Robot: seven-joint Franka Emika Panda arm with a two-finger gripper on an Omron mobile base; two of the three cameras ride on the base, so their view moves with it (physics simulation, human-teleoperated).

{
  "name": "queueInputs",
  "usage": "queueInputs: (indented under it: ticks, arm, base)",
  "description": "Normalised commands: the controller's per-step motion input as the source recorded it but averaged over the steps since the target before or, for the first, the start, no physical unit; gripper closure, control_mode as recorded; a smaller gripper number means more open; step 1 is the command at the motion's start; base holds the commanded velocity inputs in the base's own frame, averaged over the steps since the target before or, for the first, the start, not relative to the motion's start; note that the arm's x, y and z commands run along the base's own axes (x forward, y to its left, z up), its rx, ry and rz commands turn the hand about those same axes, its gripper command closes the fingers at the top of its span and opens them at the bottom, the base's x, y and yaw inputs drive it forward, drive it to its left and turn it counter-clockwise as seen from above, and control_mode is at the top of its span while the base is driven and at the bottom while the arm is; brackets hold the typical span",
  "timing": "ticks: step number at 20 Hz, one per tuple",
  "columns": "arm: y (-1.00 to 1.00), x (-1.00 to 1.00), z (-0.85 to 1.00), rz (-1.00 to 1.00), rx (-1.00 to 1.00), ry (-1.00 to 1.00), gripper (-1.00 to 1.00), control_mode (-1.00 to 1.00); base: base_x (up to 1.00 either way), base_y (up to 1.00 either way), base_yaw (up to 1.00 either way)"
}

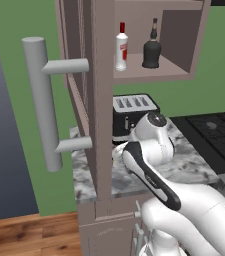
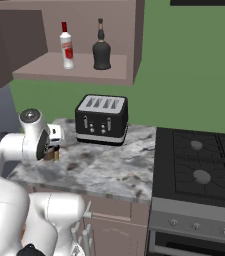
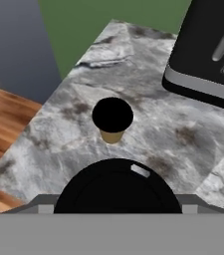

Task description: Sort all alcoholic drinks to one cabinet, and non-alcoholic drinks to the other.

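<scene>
Marble countertop (image 3: 183, 144) under my hand camera, with the little tan cup (image 3: 112, 118) sitting just beyond the gripper (image 2: 53, 152), black lid up. My jaws are spread wide with a wide, black-topped drink container between them, hovering near the cup and not touching it as far as I can tell. In the right base view the hand sits low at the counter's left end, and the cup is mostly hidden behind it.

What worries me: the cup is small and short, so if I come down a bit off-centre one finger lands on the lid and tips it over instead of straddling it. It also stands fairly near the counter's edge, with wood floor below, so a nudge could send it off.

Further out, the black toaster (image 2: 101, 119) is just beside my working area, and a wide swing could clip it. Both bottles, the clear one with the red label (image 1: 121, 47) and the squat black one (image 1: 151, 47), already stand on the open cabinet (image 1: 154, 72) shelf above. Its door with the big grey bar handle (image 1: 43, 102) hangs open right by my arm, so lifting the cup carelessly could bang into it.
</scene>
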Motion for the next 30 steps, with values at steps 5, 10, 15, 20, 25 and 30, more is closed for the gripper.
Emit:
queueInputs:
  ticks: [5,10,15,20,25,30]
  arm:
    - [-0.19,-0.12,0.53,0.0,0.05,-0.01,1.0,-1.0]
    - [-0.15,-0.15,0.49,0.0,0.02,0.0,1.0,-1.0]
    - [-0.14,-0.17,0.45,0.0,0.0,0.0,1.0,-1.0]
    - [-0.16,-0.21,0.42,-0.01,0.0,0.0,1.0,-1.0]
    - [-0.14,-0.17,0.33,-0.02,-0.01,0.0,1.0,-1.0]
    - [-0.05,-0.08,0.23,-0.05,-0.09,0.0,1.0,-1.0]
  base:
    - [0.0,0.0,0.0]
    - [0.0,0.0,0.0]
    - [0.0,0.0,0.0]
    - [0.0,0.0,0.0]
    - [0.0,0.0,0.0]
    - [0.0,0.0,0.0]
